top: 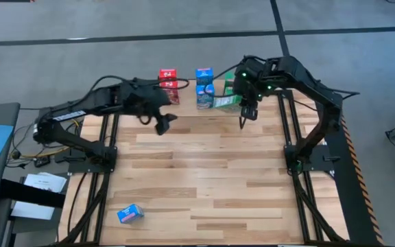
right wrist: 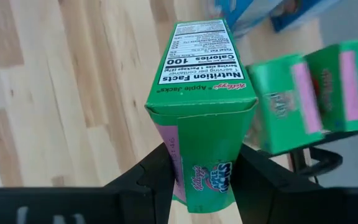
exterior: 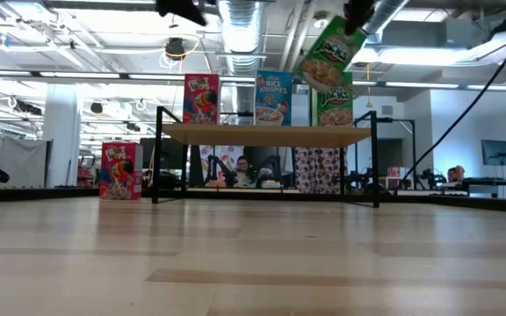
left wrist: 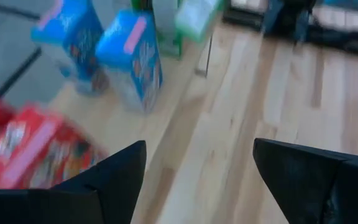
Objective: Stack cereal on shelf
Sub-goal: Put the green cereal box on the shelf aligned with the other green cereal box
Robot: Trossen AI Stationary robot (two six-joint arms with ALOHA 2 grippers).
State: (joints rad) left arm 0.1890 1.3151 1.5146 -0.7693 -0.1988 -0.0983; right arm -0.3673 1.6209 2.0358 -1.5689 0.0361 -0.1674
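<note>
Here, right gripper clamped on a green cereal box, box tilted in the air above the shelf, two green boxes just beside it, left gripper spread empty, red boxes and blue boxes ahead of it

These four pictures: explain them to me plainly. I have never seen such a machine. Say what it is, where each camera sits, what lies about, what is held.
Two dark robot arms work over a slatted wooden table. One camera looks straight down, one sits at tabletop level, one rides on each wrist. At the far edge stands a low light-wood shelf on black wire legs with small cardboard cereal boxes on and around it. The right claw is shut on a green cereal box and holds it tilted above the shelf. The left claw hangs open, empty. One blue cereal box lies alone near the front.
</note>
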